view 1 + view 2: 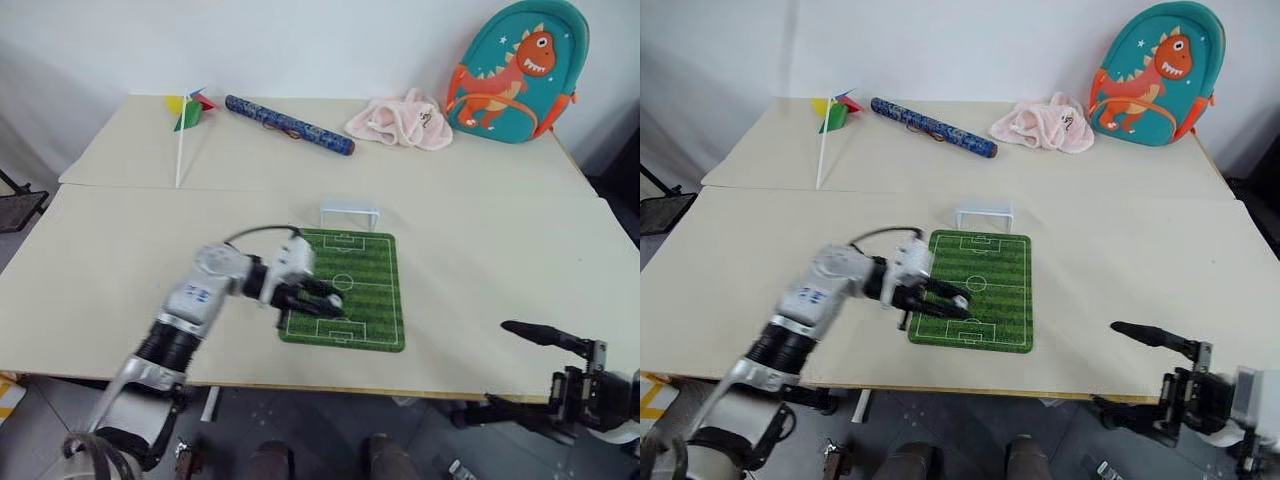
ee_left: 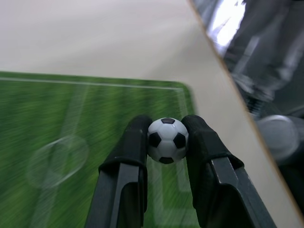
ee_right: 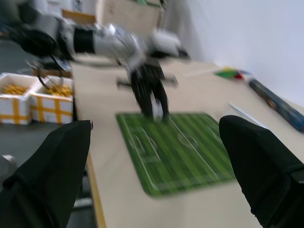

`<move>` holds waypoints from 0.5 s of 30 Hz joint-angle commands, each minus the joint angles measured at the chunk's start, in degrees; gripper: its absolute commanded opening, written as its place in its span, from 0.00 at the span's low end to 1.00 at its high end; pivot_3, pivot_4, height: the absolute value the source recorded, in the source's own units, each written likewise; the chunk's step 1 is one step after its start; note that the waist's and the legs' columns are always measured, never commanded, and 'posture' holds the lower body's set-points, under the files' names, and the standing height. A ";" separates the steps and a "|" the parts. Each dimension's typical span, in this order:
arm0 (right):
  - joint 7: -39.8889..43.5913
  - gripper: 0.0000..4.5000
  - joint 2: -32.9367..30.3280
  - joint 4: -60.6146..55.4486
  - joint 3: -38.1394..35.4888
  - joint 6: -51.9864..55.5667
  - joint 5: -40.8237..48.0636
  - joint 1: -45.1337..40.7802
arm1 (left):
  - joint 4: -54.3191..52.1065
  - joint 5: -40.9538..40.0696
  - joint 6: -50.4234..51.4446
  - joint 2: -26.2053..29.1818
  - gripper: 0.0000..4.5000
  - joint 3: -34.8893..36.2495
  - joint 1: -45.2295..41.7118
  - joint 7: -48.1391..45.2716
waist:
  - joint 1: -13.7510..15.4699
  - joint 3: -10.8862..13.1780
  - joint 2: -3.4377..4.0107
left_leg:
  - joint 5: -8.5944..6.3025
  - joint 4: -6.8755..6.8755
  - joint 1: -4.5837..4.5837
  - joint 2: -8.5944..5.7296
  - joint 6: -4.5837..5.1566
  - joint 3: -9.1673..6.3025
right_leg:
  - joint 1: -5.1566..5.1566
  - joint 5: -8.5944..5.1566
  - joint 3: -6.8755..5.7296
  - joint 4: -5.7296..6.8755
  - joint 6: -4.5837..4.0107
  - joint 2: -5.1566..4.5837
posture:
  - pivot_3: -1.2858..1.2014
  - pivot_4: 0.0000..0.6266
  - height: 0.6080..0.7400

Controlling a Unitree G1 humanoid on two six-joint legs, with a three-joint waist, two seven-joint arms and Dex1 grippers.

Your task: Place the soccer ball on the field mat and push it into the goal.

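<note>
Pinched between the two black fingers of the left gripper point(image 2: 167, 142) is the tiny white soccer ball with black patches point(image 2: 167, 140), the jaws closing on it across its middle and gripping at opposite sides. The ball is hanging over the near end of the flat green field mat with white pitch lines point(image 1: 372, 290), close to the near penalty box, and whether it is touching the mat cannot be told.

Judging by its look, the ball is hard, smooth and very light, so it is likely to roll at the slightest nudge once let go; holding it across its widest part, as now, seems the safest grip, since a pinch off centre could squirt it out. A gentle release low over the mat would be keeping it from bouncing away.

Beyond the mat's far end the small white wire-frame goal point(image 1: 349, 211) is standing on the pale surface point(image 1: 500, 250). The right gripper point(image 3: 152, 166) is waiting near the surface's front edge, well apart from the mat, its jaws spread wide and holding nothing.
</note>
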 commanded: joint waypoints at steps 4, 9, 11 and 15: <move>0.85 1.00 0.49 -0.08 0.10 -2.22 -1.77 1.21 | -6.78 6.64 1.67 -0.54 0.19 -3.65 2.86 7.27 | -0.22 0.00 0.01 | 0.00 -0.02 0.03 0.00 0.00 -0.01 | 0.01 0.00 0.01 0.01 0.00 -0.01 | 0.52 0.24 1.00; 0.27 1.00 0.75 0.47 -0.16 -3.09 -2.50 1.54 | -9.15 6.95 4.17 0.12 0.19 -4.04 4.49 8.10 | -0.11 0.00 0.01 | 0.01 -0.01 0.02 -0.02 0.01 -0.03 | 0.01 0.00 0.00 0.01 0.00 -0.04 | 0.52 0.24 1.00; 0.76 1.00 0.87 1.75 -0.21 -3.85 -2.77 1.57 | -9.89 7.53 4.07 0.54 0.19 -4.51 4.93 8.25 | -0.11 0.00 0.01 | 0.01 -0.01 0.02 -0.03 0.01 -0.03 | 0.01 0.00 0.01 0.00 0.00 -0.05 | 0.52 0.24 1.00; 1.34 1.00 1.00 4.18 -0.32 -5.21 -3.25 1.32 | -8.30 9.23 2.83 0.15 0.19 -4.50 4.62 10.27 | 0.02 0.00 0.01 | 0.01 -0.01 0.03 -0.04 0.01 -0.03 | 0.02 0.00 0.00 -0.01 0.00 -0.06 | 0.52 0.24 1.00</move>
